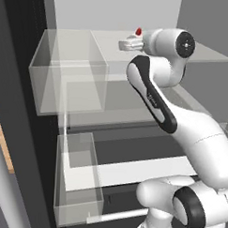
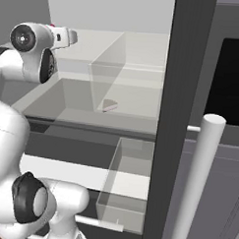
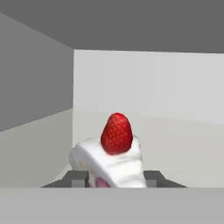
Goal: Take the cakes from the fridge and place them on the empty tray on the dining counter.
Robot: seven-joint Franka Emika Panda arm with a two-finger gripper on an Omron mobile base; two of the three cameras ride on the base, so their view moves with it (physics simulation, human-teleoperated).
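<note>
In the hand view a white cake slice [image 3: 111, 159] with a red strawberry on top sits between my two dark fingertips [image 3: 78, 178], which press its sides. My gripper [image 1: 129, 44] reaches deep onto the top shelf of the open fridge [image 1: 13, 107] and is shut on this cake; the red berry [image 1: 138, 31] peeks above the hand. From the right base camera the hand [image 2: 66, 36] is at the upper left. A second small wedge-shaped cake [image 2: 110, 105] lies at the bottom of the upper clear bin, seen through its wall.
A clear bin [image 1: 70, 71] hangs on the left beside the top shelf, and a smaller one [image 1: 80, 180] sits lower down. The dark fridge door edge [image 2: 184, 95] and its white bar handle [image 2: 200, 184] stand at the right. Glass shelves lie under the arm.
</note>
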